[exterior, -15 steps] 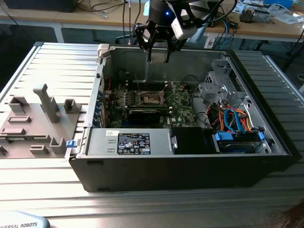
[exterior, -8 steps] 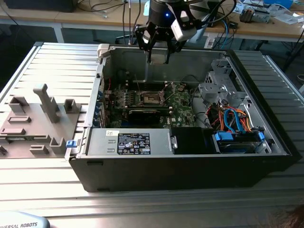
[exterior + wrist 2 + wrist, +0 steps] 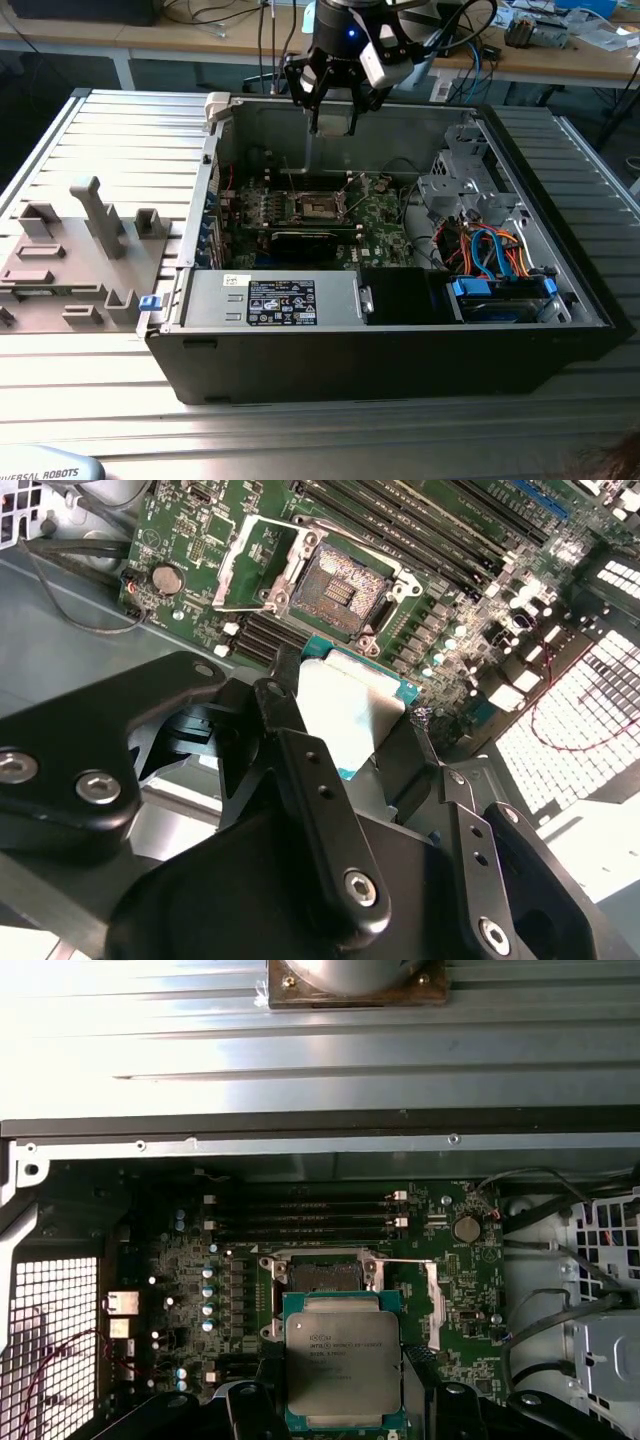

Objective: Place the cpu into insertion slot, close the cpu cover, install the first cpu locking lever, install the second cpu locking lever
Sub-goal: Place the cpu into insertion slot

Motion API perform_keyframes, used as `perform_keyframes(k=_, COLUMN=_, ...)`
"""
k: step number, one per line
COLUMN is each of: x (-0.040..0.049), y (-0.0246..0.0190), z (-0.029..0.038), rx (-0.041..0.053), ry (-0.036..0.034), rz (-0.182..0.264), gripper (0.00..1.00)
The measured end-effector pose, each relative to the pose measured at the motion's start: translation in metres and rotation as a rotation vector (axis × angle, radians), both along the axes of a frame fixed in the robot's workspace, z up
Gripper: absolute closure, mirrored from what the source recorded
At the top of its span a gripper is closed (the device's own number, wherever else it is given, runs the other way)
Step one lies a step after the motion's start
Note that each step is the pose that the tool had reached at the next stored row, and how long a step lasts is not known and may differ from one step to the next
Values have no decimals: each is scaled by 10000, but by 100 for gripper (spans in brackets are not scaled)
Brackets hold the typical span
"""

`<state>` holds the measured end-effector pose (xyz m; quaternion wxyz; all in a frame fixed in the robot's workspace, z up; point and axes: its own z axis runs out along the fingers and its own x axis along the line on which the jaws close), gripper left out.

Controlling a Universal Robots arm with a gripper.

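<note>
Work surface: grey ribbed metal table [image 3: 330, 440].
Behind it: pale wooden bench [image 3: 200, 40], white leg [image 3: 122, 70], cables [image 3: 225, 12] on top.
Under bench: dark.
Light: strong glare on table slats [image 3: 320, 1050], first wrist view.

A ribbed metal desk [image 3: 300, 435] is carrying an open black case [image 3: 350, 355] lying on its side at centre; a grey fixture [image 3: 75, 255] is sitting at the case's nine o'clock.

The cpu [image 3: 343, 1365] partly hides insertion slot [image 3: 325, 1273]
</note>
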<state>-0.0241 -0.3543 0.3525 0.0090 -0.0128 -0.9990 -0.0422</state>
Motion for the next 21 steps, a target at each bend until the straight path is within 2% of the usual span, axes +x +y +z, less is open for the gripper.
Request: perform_keyframes(k=21, x=0, y=0, z=-42, rx=-31, ry=1, rz=0, gripper=45)
